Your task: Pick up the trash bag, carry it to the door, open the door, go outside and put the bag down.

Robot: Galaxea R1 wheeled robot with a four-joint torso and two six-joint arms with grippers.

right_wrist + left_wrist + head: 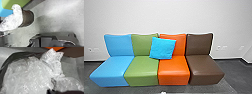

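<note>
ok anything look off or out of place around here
Two things: the blue cushion leans tilted across the green backrest and the orange backrest instead of sitting squarely, and crumpled clear plastic bulges past the rim of the dark container, which looks overfull.

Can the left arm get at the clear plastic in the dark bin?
Probably yes: the clear plastic bulges uncovered out of the dark bin and looks close in the left wrist view.
</note>
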